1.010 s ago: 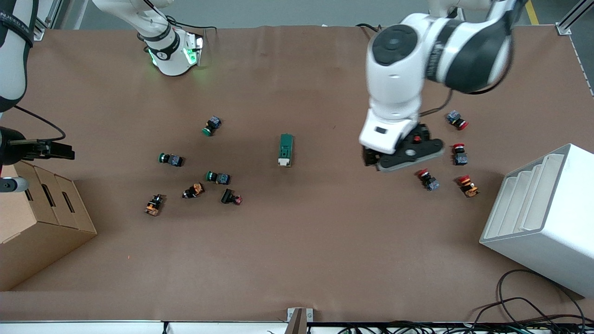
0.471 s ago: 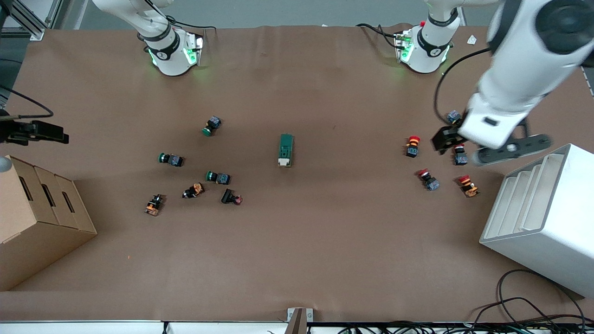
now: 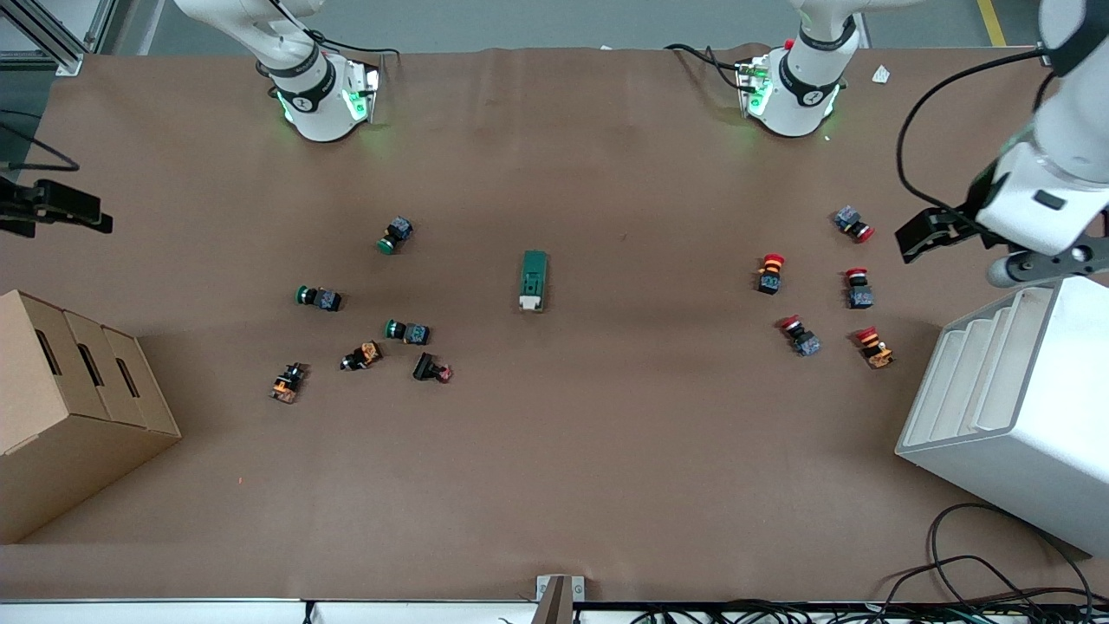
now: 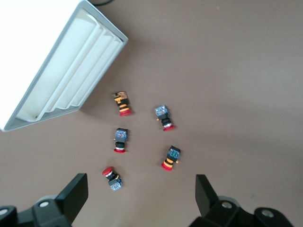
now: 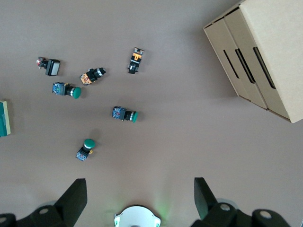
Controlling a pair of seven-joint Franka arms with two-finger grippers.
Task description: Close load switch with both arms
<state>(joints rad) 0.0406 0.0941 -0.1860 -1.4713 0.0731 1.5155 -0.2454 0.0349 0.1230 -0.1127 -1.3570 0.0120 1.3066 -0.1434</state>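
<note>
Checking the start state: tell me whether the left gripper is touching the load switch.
Apart. The front view shows the load switch alone mid-table, while the left gripper, open, hangs over the left arm's end of the table.

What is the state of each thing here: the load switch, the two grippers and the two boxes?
load switch: lying flat mid-table, untouched, white lever end toward the front camera.
left gripper: open, empty, above the red buttons.
right gripper: open, empty, above the green buttons.
white rack: tilted, slots empty.
cardboard box: tilted, slots open; contents not visible.
</note>
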